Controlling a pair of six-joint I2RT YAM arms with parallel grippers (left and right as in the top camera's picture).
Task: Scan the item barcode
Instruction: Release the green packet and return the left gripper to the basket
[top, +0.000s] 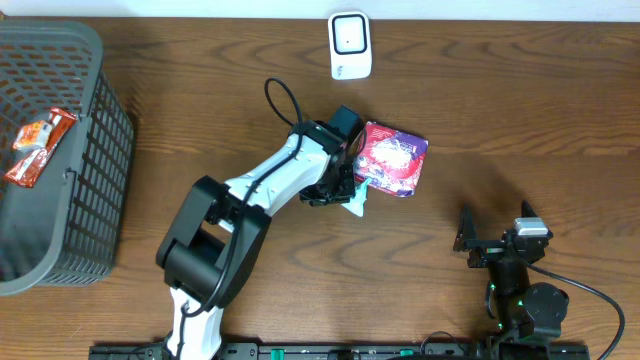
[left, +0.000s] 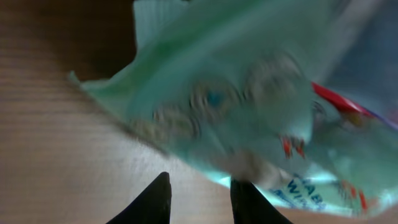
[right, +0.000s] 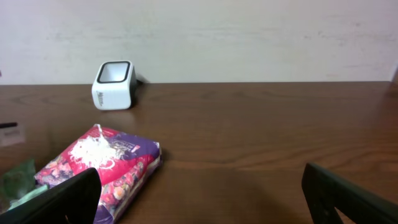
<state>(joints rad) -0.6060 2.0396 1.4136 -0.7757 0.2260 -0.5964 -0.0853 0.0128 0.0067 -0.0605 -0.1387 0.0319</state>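
Left wrist: jaws narrow, beside packet (left: 236, 93)

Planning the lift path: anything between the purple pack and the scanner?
No. Only bare table between the purple pack and the scanner. The overhead view shows it, and the right wrist view agrees.

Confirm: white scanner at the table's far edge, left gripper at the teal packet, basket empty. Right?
No, the basket is not empty: the overhead view shows an orange-red snack packet lying in it. The white scanner is at the far edge of the table, and the left gripper is at the teal packet.
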